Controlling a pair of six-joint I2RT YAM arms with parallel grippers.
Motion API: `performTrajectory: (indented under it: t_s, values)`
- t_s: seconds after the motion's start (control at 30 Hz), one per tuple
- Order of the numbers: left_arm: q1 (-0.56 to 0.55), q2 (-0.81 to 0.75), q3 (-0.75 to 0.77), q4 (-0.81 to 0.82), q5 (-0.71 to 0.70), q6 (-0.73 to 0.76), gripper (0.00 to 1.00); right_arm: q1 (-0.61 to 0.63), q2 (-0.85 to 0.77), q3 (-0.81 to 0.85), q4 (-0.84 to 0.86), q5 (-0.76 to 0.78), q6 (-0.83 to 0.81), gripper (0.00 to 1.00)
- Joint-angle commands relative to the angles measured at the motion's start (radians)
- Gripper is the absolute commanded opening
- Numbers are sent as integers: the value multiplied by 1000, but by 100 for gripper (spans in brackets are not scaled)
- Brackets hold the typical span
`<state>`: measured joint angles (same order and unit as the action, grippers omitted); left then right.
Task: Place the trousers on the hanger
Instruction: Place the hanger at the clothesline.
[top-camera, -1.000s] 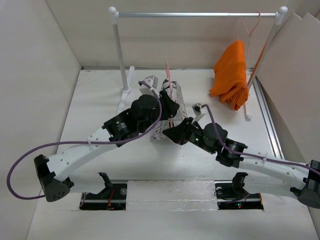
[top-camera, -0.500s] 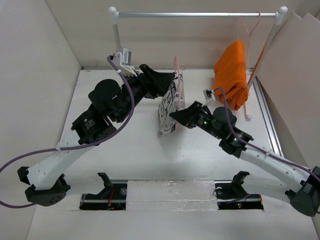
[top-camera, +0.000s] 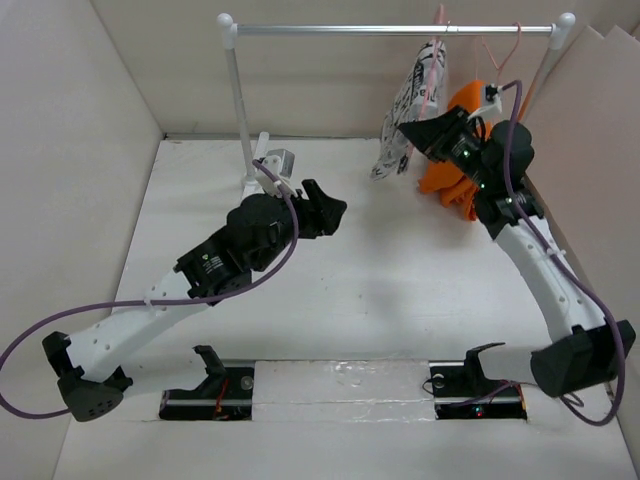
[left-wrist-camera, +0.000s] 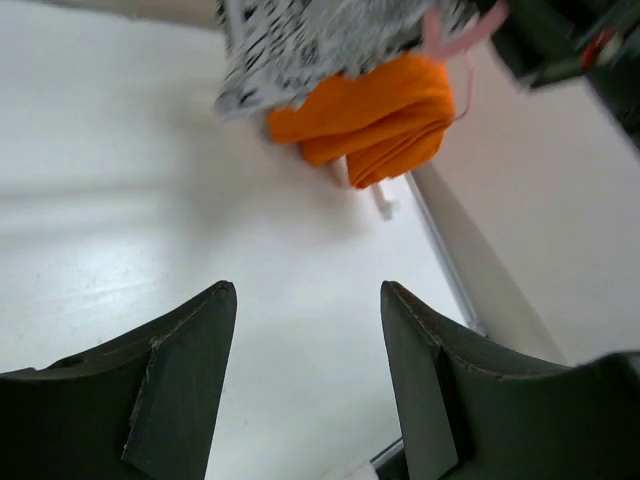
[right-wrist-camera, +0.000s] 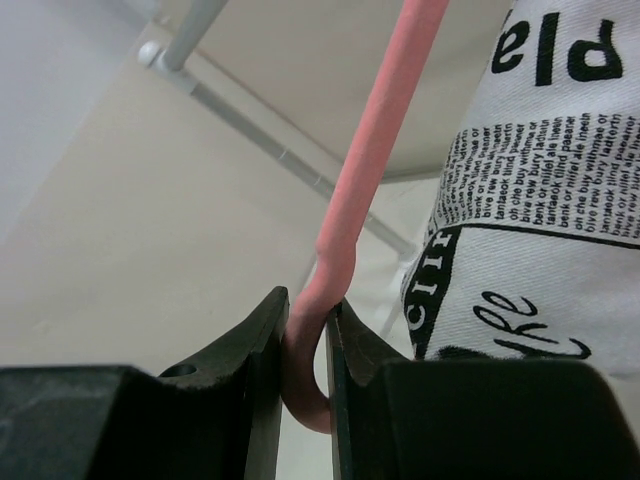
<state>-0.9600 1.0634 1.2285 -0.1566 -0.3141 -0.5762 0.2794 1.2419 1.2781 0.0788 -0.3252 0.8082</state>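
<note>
Two tools are working here. Near the middle of the bench (top-camera: 400, 300), the left tool (left-wrist-camera: 306, 295) is hovering released, holding nothing. Far right, the right tool (right-wrist-camera: 305, 325) is grasping the one pale pink hanger (right-wrist-camera: 385, 130). The one pair of trousers (top-camera: 411, 104) is draping from it, beside one orange cloth (top-camera: 462, 165). A second, redder hanger (top-camera: 505, 52) is hanging on the far rail (top-camera: 340, 30).

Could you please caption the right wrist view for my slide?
Right end effector clamps the pink hanger, newsprint trousers hanging alongside.

An orange cloth (top-camera: 447, 183) hangs beneath the white rail (top-camera: 340, 30), above the table (top-camera: 400, 290).
</note>
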Motion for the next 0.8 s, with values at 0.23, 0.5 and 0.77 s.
performTrajectory:
  t_s: [0.23, 0.5, 0.77]
  values:
    - [1, -65, -139, 9, 12, -97, 54, -177, 241, 328, 246, -230, -92, 0]
    - [1, -46, -164, 9, 20, -123, 54, -213, 304, 279, 360, -282, -1, 0]
    - [1, -22, -162, 3, 21, -123, 57, -203, 225, 75, 374, -249, -18, 35]
